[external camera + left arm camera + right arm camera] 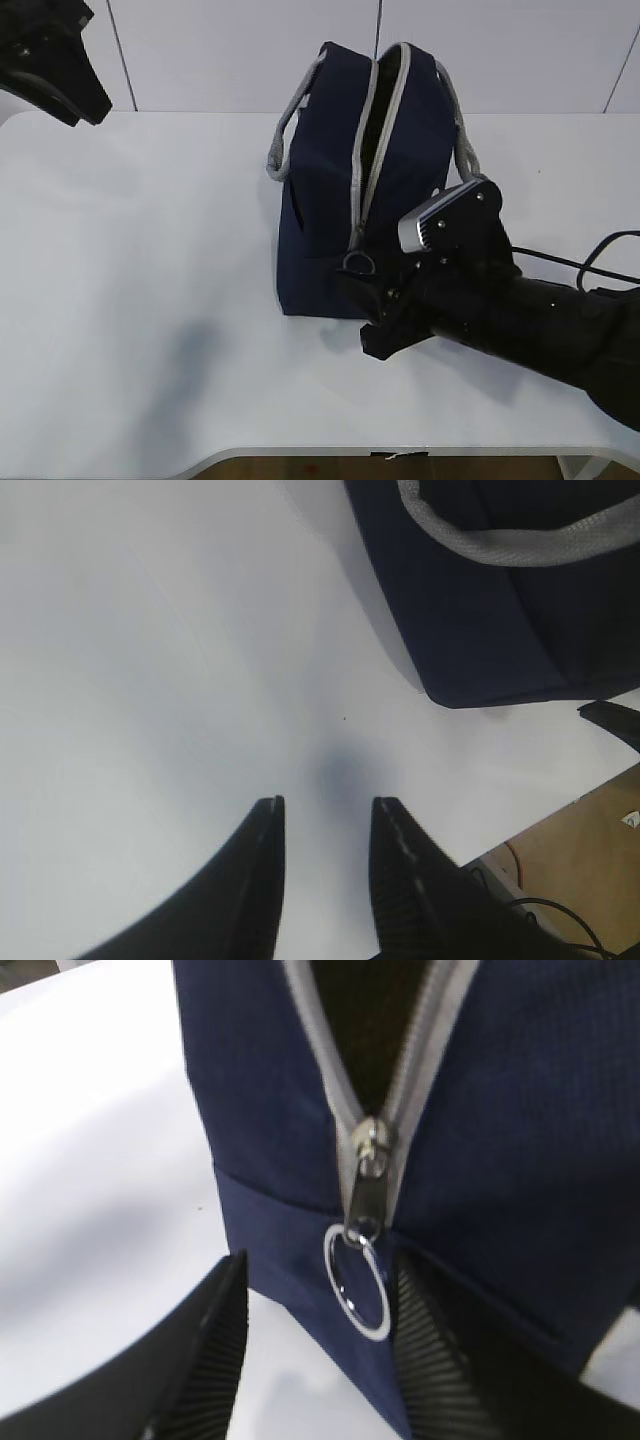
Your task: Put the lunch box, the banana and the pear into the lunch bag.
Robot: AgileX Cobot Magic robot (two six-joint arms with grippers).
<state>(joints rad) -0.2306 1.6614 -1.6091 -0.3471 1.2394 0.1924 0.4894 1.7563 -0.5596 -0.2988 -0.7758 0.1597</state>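
Observation:
The navy lunch bag (335,190) stands at the middle of the white table, with its grey zipper (378,120) open along the top. The slider and ring pull (357,263) hang at the near end. In the right wrist view the ring pull (357,1282) lies between my open right gripper's (322,1260) fingers, close to the right finger (430,1340). In the exterior view my right gripper (362,310) is at the bag's near end. My left gripper (328,802) is open and empty above bare table, with the bag (480,620) ahead to its right. The lunch box, banana and pear are out of view.
The left arm (45,55) is raised at the far left corner. Grey webbing handles (285,135) hang on both sides of the bag. The table's front edge (300,455) is near, with floor and cables (560,880) beyond it.

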